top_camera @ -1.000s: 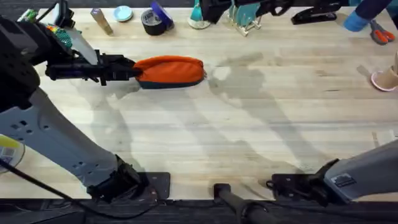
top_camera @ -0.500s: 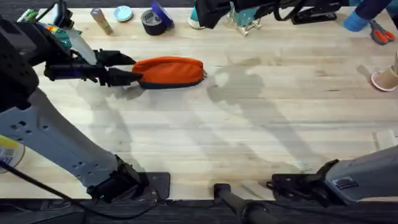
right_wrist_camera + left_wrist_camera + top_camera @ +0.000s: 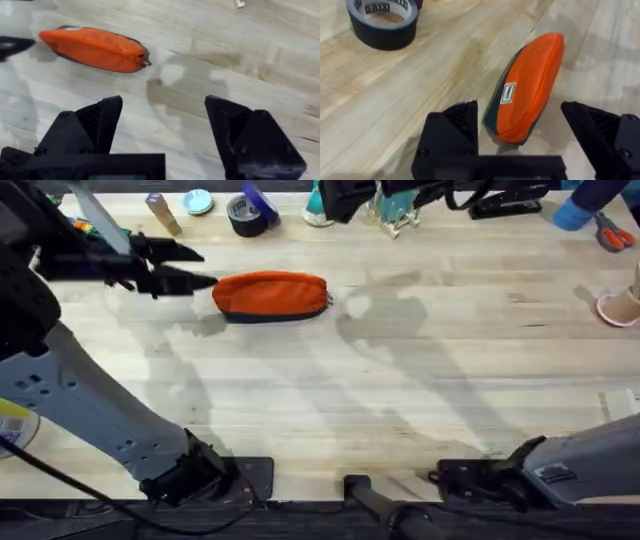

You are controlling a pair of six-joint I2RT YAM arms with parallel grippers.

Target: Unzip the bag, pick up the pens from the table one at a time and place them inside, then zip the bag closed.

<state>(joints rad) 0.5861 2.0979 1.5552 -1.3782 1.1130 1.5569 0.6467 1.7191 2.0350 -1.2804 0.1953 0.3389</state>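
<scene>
Bag lies flat on the table, far-left part, long axis running left-right, orange top w/ dark base edge along its near side. Zipper looks closed; pull sits at the bag's right end. Small white label on the side near its left end.

Left gripper is just left of the bag's left end, fingers spread wide, holding nothing, apart from the fabric. In the left wrist view the bag's end sits between the two black fingers, no contact seen.

Right gripper is up above the table, right of the bag & well apart from it, jaws open, empty.

Along the far edge: black tape roll behind the bag, a small round blue lid & a tan stick-shaped item to its left. Red-handled scissors at far right.
</scene>
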